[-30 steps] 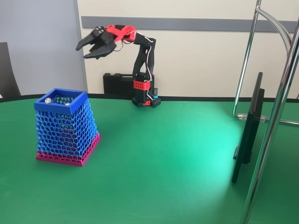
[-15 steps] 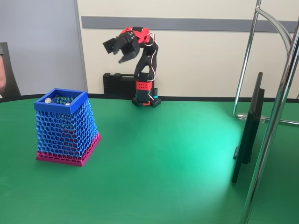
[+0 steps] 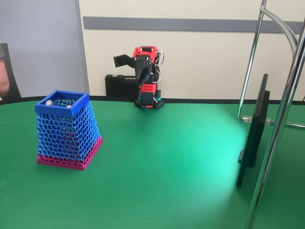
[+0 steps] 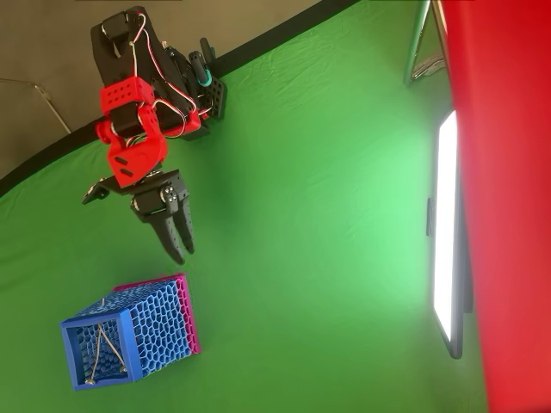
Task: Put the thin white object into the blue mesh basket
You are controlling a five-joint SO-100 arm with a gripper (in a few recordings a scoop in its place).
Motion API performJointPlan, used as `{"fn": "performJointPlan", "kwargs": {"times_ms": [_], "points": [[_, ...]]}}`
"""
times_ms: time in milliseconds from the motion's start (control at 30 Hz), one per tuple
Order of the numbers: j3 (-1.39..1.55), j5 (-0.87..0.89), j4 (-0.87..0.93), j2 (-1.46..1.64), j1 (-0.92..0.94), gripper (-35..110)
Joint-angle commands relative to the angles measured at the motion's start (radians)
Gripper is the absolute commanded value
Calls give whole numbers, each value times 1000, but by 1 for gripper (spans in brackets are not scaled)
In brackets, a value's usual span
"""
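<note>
The blue mesh basket stands upright on the green table at the left, with its magenta band at the bottom. Inside it lean thin white objects, wire-like sticks whose small beads rest by the rim. The red and black arm is folded back over its base at the rear of the table. In the overhead view my gripper hangs above the table a short way from the basket and points toward it. Its fingers stand partly open with nothing between them.
A black case lies behind the arm's base. A dark flat screen and chrome stand tubes occupy the right side. A person's arm shows at the left edge. Open green table spreads between basket and screen.
The arm has swung right and folded back over its base, away from its raised reach toward the basket. The basket and its contents have not moved.
</note>
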Motion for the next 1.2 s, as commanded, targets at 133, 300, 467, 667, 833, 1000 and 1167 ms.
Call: {"fn": "performJointPlan", "kwargs": {"times_ms": [133,300,467,667,833,1000,1167], "points": [[196,-44,-63,144,-57,22],[367,-57,-103,273,-69,22],[472,-69,-80,391,-75,22],[499,-60,2,462,-81,21],[499,-37,118,534,-89,22],[499,-8,173,548,-97,21],[499,-11,238,548,-100,21]]}}
